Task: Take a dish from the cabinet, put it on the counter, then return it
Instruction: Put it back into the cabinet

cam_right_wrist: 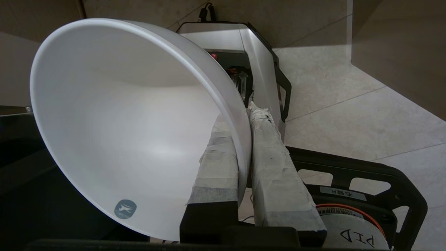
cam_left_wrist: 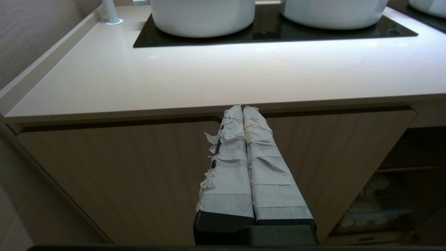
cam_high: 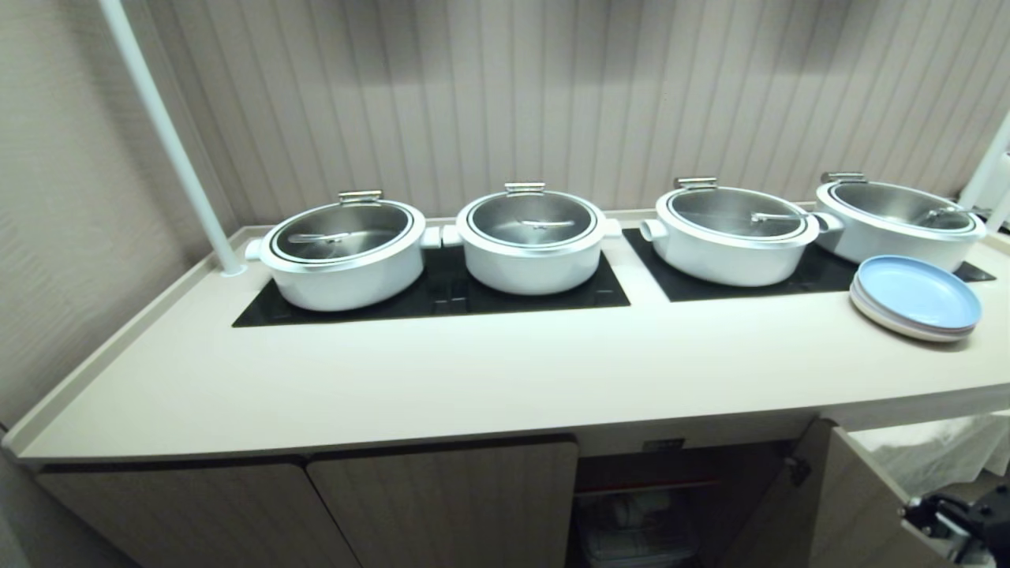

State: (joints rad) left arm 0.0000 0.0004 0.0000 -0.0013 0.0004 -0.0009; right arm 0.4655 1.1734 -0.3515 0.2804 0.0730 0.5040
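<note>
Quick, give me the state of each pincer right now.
Left pincer: shut, empty, in front of the closed cabinet doors.
Right pincer: shut on the rim of the white dish, low beside the robot's base.

The right end effector (cam_right_wrist: 244,139) is pinching the rim of the white bowl (cam_right_wrist: 125,125) between its two taped fingers (cam_right_wrist: 275,174), one finger inside and one outside. The left end effector (cam_left_wrist: 243,108) is pointing forward with its taped fingers pressed together, holding nothing.
</note>
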